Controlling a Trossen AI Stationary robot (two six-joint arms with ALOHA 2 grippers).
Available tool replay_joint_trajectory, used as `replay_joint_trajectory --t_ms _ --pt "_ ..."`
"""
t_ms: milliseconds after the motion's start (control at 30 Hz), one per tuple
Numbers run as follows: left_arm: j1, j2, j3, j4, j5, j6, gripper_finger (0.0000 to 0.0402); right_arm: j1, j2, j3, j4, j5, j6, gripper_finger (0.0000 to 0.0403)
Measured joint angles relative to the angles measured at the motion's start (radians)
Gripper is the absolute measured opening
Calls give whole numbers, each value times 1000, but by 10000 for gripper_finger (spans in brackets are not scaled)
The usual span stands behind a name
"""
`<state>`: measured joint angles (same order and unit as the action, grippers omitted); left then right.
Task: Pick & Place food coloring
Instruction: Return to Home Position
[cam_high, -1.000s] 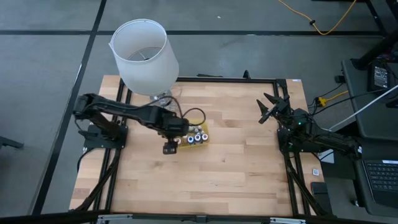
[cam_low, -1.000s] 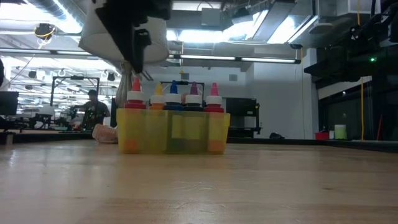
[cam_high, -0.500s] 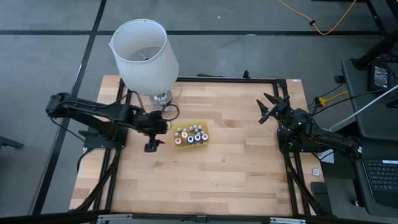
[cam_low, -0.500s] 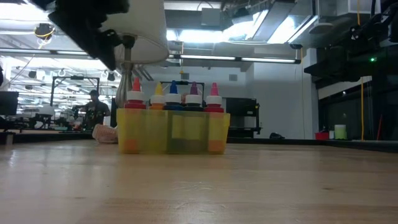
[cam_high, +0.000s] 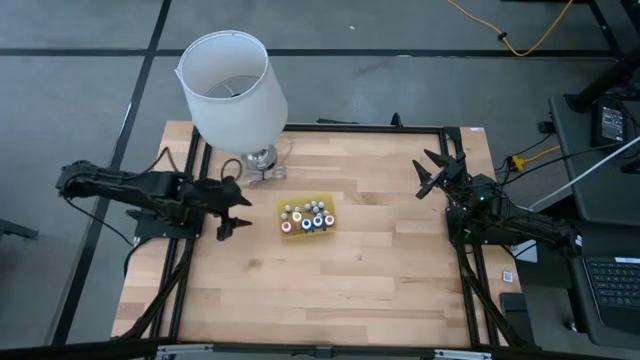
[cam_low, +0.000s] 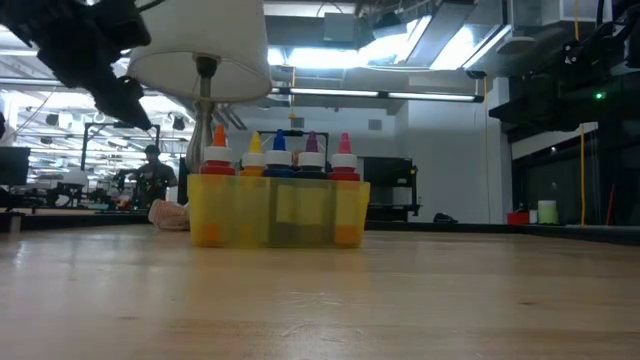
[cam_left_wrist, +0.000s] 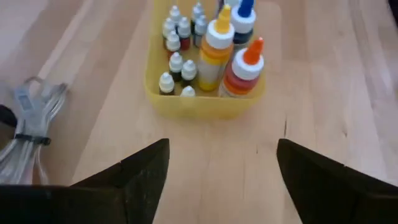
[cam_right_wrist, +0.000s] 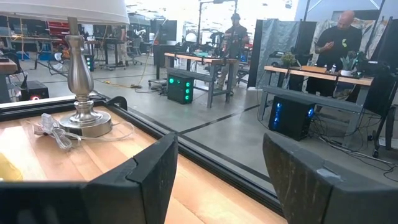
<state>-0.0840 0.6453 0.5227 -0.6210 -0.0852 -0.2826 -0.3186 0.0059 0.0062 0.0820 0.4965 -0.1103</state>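
Observation:
The food coloring bottles (cam_left_wrist: 177, 62) are small and whitish with round tops. They stand in a flat yellow tray (cam_left_wrist: 205, 107) beside five taller bottles with orange, yellow, blue, purple and red tips (cam_left_wrist: 244, 62). The tray (cam_high: 306, 216) rests on the wooden table, left of its middle. In the low view the bottles' coloured tips (cam_low: 280, 152) rise above the tray (cam_low: 275, 212). My left gripper (cam_high: 236, 212) hangs open just left of the tray, holding nothing; its wrist view (cam_left_wrist: 221, 168) looks down on the tray. My right gripper (cam_high: 428, 172) waits open near the table's right edge (cam_right_wrist: 221, 168).
A lamp with a big white shade (cam_high: 232, 85) stands on its metal base (cam_high: 262, 160) at the table's far edge, just behind the tray. Its cable (cam_left_wrist: 31, 124) lies coiled on the table near my left gripper. The black frame rail (cam_right_wrist: 205, 155) runs along the table's edges.
My left gripper has drawn back from the tray's left end toward the table's left edge, as the arm folded back. The tray and bottles have stayed in place.

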Motion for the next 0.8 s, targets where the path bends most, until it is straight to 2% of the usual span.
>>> replay_joint_trajectory --t_ms 167,267,567,800 --pt "2 -145 -110 112 9 -19 290 0 0 0 0 0 0 236" --pt "2 -221 -155 223 -33 -22 290 0 0 0 0 0 0 236" --pt "2 -412 -253 299 -203 -30 290 0 0 0 0 0 0 236" --pt "2 -549 -338 311 -254 -67 290 0 0 0 0 0 0 236"
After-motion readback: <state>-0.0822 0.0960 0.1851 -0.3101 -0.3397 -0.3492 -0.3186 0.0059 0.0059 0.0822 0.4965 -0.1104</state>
